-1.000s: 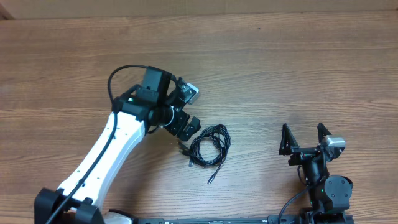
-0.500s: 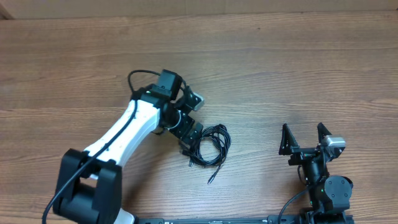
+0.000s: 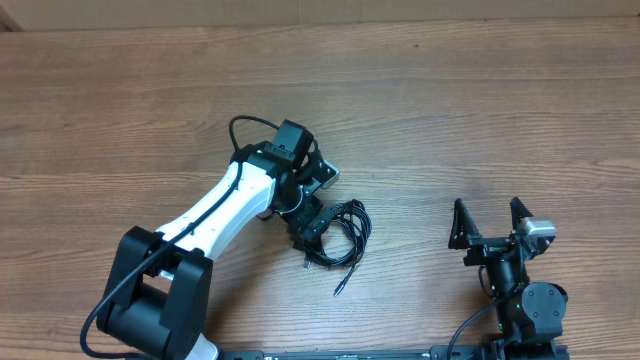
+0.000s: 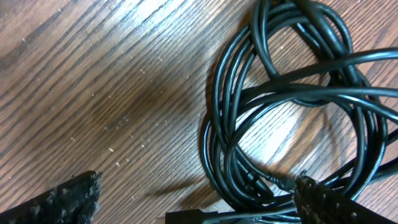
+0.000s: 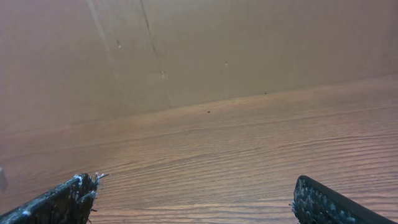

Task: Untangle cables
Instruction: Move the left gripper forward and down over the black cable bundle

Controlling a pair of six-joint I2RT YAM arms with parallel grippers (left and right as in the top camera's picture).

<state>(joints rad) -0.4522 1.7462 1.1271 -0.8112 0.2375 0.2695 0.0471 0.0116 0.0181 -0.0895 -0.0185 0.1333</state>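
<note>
My left pincer [image 3: 310,224] hangs spread wide over the near edge of the tangled coil of thin black cables [image 3: 342,232], which lies mid-way across the brown wooden table [image 3: 480,120]. It is pinching nothing. I judge this to be the reach-in step. Next I should lower and close on 1 strand only. My right pincer [image 3: 488,210] waits spread and empty, well apart.

The upper third of the overhead frame is bare table [image 3: 480,90] — open passage. At centre, the left arm [image 3: 215,210] crowds the cables [image 3: 342,235] from the left; their right flank lies free — well apart from the right gripper [image 3: 488,207] at lower right.
</note>
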